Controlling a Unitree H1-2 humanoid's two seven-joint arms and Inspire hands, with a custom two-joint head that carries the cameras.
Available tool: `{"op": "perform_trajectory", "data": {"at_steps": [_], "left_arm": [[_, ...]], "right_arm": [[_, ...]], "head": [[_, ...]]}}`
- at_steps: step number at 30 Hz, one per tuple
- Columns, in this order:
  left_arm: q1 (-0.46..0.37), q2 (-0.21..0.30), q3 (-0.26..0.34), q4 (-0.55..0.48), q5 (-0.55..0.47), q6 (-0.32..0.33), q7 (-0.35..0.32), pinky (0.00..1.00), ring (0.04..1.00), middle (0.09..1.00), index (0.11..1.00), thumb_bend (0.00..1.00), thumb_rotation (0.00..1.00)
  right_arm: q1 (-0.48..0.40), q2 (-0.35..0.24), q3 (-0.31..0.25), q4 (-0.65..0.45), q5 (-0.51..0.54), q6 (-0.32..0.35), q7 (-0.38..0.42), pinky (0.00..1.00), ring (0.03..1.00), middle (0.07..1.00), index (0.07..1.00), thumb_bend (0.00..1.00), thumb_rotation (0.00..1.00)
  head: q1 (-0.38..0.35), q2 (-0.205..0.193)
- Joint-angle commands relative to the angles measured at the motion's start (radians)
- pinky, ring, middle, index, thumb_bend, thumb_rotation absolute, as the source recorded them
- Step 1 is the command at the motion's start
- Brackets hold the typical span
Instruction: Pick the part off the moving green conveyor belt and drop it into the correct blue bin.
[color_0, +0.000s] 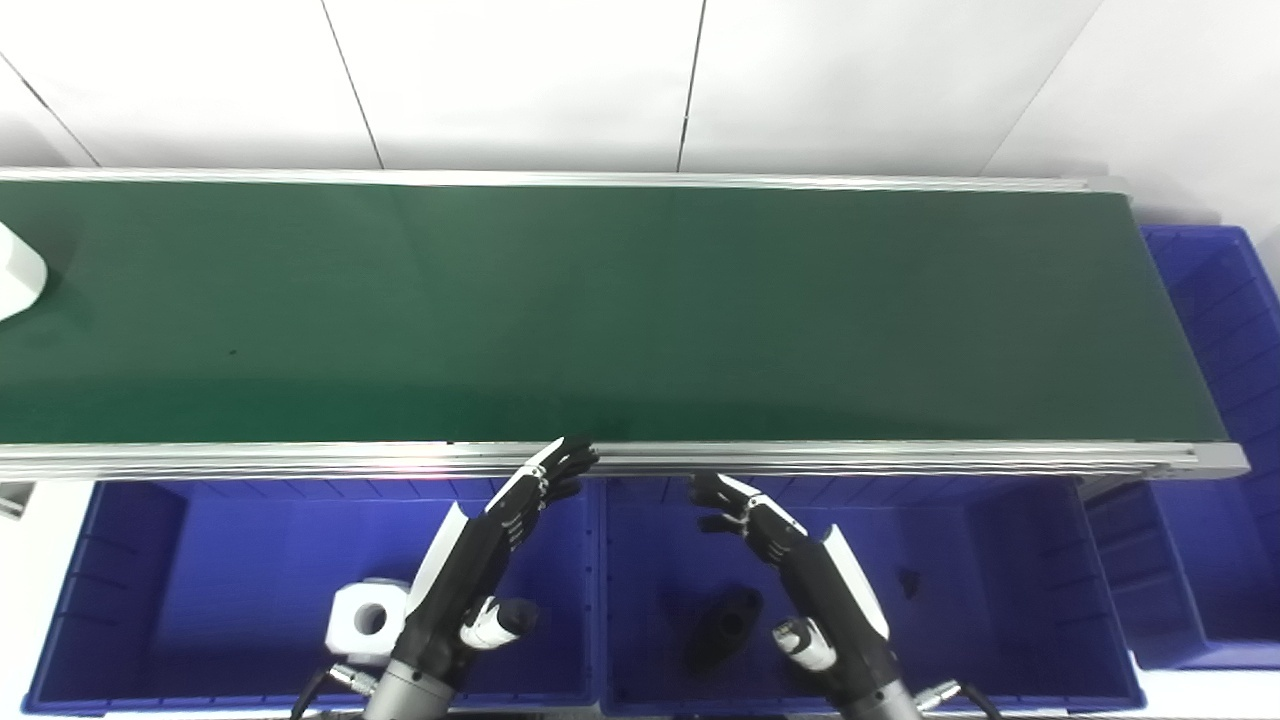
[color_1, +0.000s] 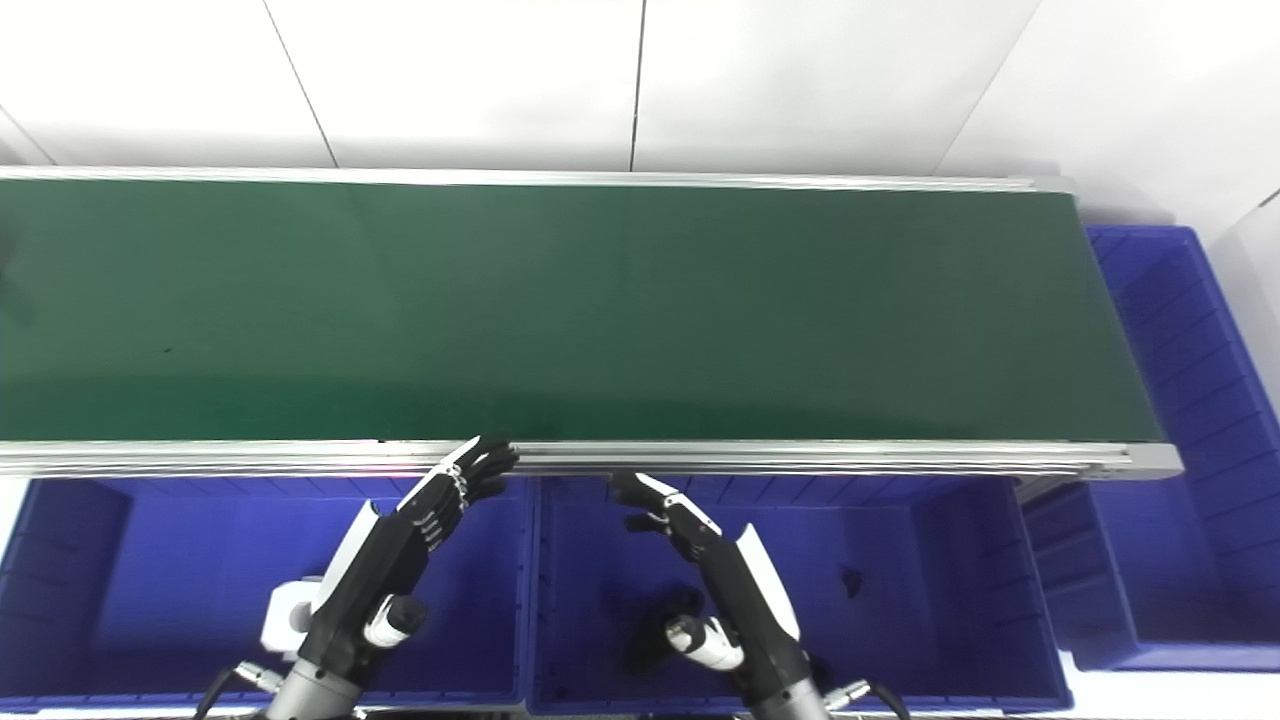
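Nothing is being held: the left hand (color_0: 470, 560) and right hand (color_0: 800, 560) are being kept spread over two blue plastic bins (color_0: 180, 560) (a third at the right), while one white rounded part (color_0: 18, 270) is being carried on the green conveyor belt (color_0: 640, 310), far left of the fingers.

One green belt (color_0: 600, 310), three blue bins (color_0: 150, 560) (color_0: 1000, 540) (color_0: 1220, 330). Two white parts: one on belt (color_0: 18, 272), one in left bin (color_0: 365, 620). Two black parts in mid bin (color_0: 725, 625) (color_0: 908, 580), two hands (color_0: 470, 570) (color_0: 810, 570).

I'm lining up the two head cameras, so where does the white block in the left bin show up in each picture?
Left eye view: the white block sits low in the left bin, just left of the left hand.
Right eye view: same block, partly hidden behind that arm.
Shared landmark: the conveyor belt's near rail.
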Motion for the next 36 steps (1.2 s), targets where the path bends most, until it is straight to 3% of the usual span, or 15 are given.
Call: {"op": "perform_trajectory", "data": {"at_steps": [1,8,18,36], "left_arm": [[0.012,0.001,-0.001,-0.011,0.000,-0.038,-0.003,0.87,0.902,0.887,0.893,1.00,0.96],[0.020,-0.001,0.000,-0.012,0.003,-0.043,-0.001,0.88,0.907,0.885,0.895,1.00,0.96],[0.028,-0.004,0.002,-0.005,0.029,-0.059,0.005,0.88,0.914,0.890,0.895,1.00,0.98],[0.049,-0.010,0.002,0.004,0.055,-0.082,0.023,0.89,0.922,0.898,0.883,1.00,0.99]], "right_arm": [[-0.005,0.017,0.008,-0.033,0.010,-0.031,0.010,0.81,0.883,0.902,0.854,0.99,1.00],[-0.017,0.022,0.012,-0.009,0.014,-0.031,0.024,0.92,0.956,0.946,0.899,1.00,1.00],[-0.025,0.007,0.003,0.027,0.021,-0.041,0.037,0.98,0.987,0.963,0.917,1.00,1.00],[-0.023,0.000,0.004,0.049,0.019,-0.049,0.025,0.97,0.976,0.957,0.912,1.00,1.00]], "head": [[0.001,-0.003],[-0.001,-0.007],[-0.002,-0.020],[-0.002,-0.045]]}}
